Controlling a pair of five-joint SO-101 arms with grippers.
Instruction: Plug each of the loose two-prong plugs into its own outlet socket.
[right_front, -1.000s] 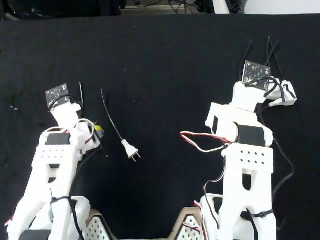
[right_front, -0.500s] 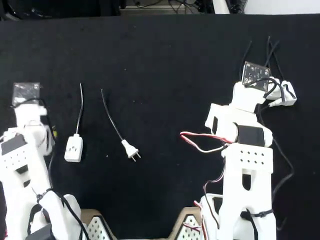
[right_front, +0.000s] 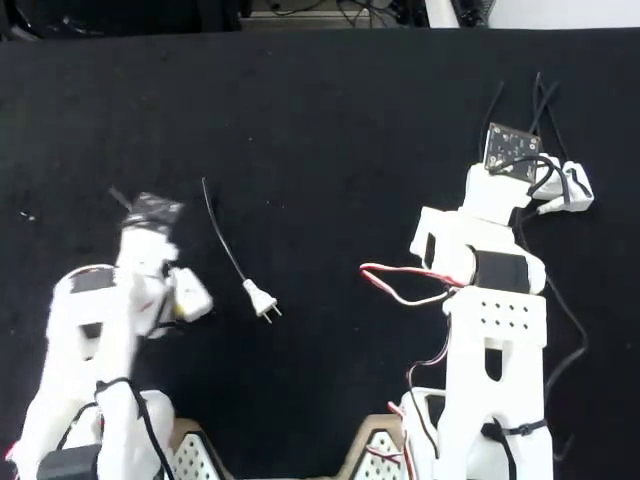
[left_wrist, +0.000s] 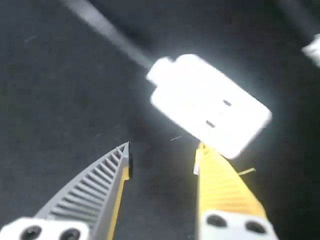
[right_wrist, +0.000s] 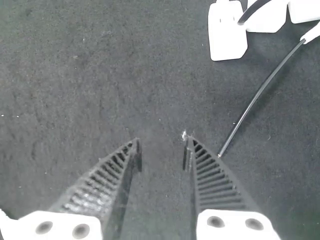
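A white outlet socket (left_wrist: 210, 105) with two slots lies on the black table, its black cord leading away. My left gripper (left_wrist: 162, 150) is open just short of it, and the yellow finger (left_wrist: 220, 190) almost touches the socket's near edge. In the high view the left arm (right_front: 105, 310) is blurred over that spot. A loose white two-prong plug (right_front: 262, 300) lies to the arm's right, with a black cord (right_front: 220, 235) running to the back. My right gripper (right_wrist: 161, 143) is open over bare cloth. White plug-and-socket pieces (right_wrist: 227, 30) lie beyond it.
The right arm (right_front: 495, 270) stands at the right, with a white connector (right_front: 570, 190) and black cords (right_front: 540, 100) beside its wrist. A red and white wire loop (right_front: 395, 285) hangs to its left. A thin black wire (right_wrist: 260, 100) crosses the cloth near the right fingers.
The left arm swung out to the left, uncovering the socket, then swung back to the right over it. The plug and the right arm have stayed put.
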